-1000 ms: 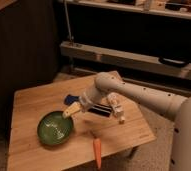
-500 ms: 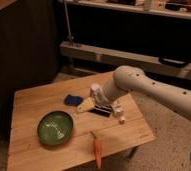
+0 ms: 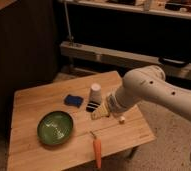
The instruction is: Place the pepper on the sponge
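Roughly mid-table, the gripper (image 3: 101, 113) sits well above the wooden table (image 3: 33, 99), just right of a black-and-white striped object (image 3: 91, 106) and below a pale upturned cup (image 3: 95, 90); whether it is wide or narrow cannot be told, and nothing visibly held. White arm (image 3: 150, 91) comes in from the right. Pepper (image 3: 97, 151) lies on the table near the front edge, stem end pointing away from that edge, well apart from the gripper. Sponge (image 3: 73, 100) lies bare, left of the cup. Green bowl (image 3: 55, 128) front-left. Small pale cube (image 3: 122, 119) right of the gripper.
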